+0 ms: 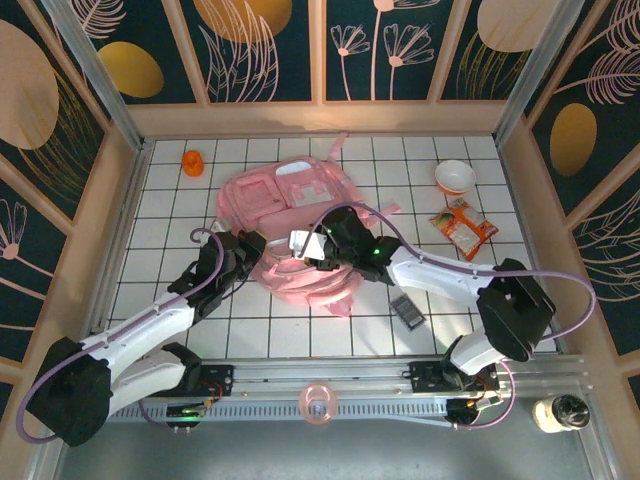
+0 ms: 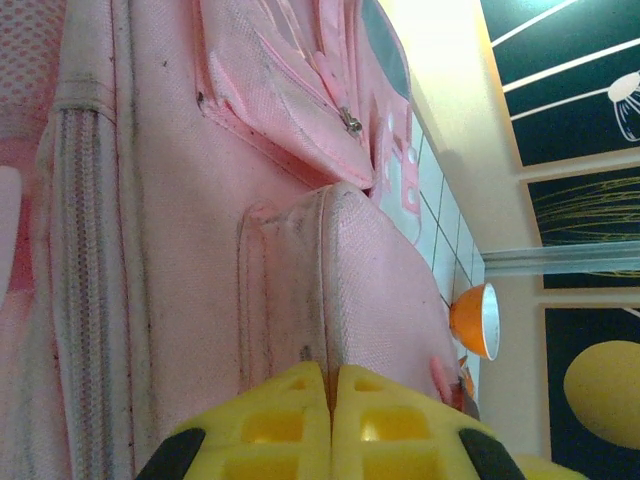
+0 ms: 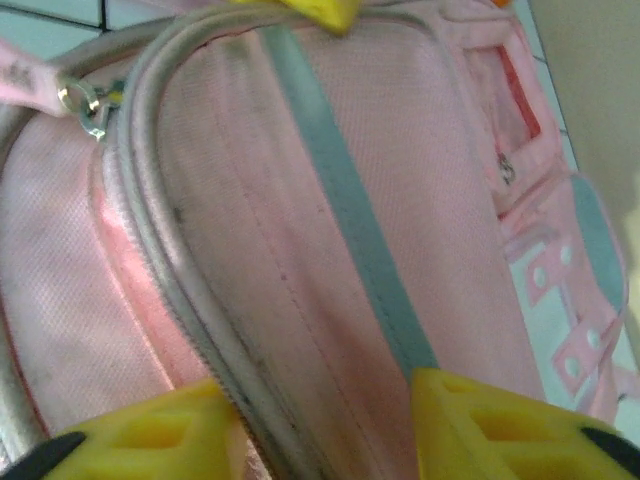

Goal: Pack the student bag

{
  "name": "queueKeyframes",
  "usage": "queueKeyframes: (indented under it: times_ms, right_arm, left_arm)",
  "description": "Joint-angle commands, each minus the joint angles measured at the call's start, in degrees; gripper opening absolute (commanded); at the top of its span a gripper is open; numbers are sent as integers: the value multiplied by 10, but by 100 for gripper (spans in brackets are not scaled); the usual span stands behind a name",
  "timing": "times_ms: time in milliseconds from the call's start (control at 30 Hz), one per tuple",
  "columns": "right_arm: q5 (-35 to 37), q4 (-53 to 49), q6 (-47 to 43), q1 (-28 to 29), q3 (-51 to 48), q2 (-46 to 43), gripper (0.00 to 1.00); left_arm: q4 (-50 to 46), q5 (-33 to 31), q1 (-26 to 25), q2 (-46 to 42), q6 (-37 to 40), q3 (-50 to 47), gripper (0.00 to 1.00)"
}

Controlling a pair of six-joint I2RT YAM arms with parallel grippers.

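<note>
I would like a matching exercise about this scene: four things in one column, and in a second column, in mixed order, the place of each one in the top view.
Things:
1. bag
2. cup
3. bowl
4. tape roll

Places:
A. far side, right
B. near edge, in the middle
C. centre
D. far side, left

Pairs: 1-C, 2-D, 3-A, 4-B

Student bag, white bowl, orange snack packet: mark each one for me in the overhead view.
student bag (image 1: 280, 195), top external view, on its paler front pocket.
white bowl (image 1: 455, 177), top external view, inside its hollow.
orange snack packet (image 1: 464, 225), top external view, middle of its face.
</note>
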Motion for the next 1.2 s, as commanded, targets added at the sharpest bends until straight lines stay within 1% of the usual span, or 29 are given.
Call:
queueKeyframes:
  times_ms: [0,33,67,100,200,333,400,500,533,600,700,767,833,1067,1167]
  right_arm:
    - [-16,12,-14,-17,22,12,19]
    - [-23,6,-13,-20,24,12,10]
    - [-31,2,-15,-21,26,10,4]
    - [-38,0,-17,-23,28,8,0]
    - [-58,-9,-20,-26,35,3,0]
    - [-64,-12,-19,-29,43,-2,0]
    - [-68,-13,-16,-30,44,-5,0]
    - [-73,-11,-11,-32,49,-6,0]
    - [-74,-10,-8,-32,49,-6,0]
    - [-75,-10,-5,-33,50,-6,0]
    - [-75,-11,-2,-34,52,-6,0]
    - [-76,-11,0,-34,53,-6,0]
    - [-78,-11,2,-34,53,-6,0]
    - [-85,-13,7,-33,57,-8,0]
    - [-88,-15,8,-34,57,-11,0]
  left_arm:
    - [-7,36,-4,-19,33,33,11]
    - [-17,39,-4,-22,44,36,16]
    - [-27,42,-4,-27,58,38,21]
    - [-36,46,-4,-33,77,38,25]
    - [-51,64,-4,-58,166,37,35]
    - [-98,91,-4,-89,347,53,44]
    - [-117,108,-4,-102,449,62,45]
    - [-148,164,-5,-108,603,83,47]
    - [-167,174,-5,-105,644,92,47]
    - [-220,177,-5,-90,729,113,48]
    - [-294,180,-5,-57,824,137,48]
    - [-322,175,-5,-38,856,143,49]
    - [-326,174,-5,-23,869,140,49]
    - [-268,197,-5,-4,850,111,50]
    - [-240,193,-5,0,836,99,47]
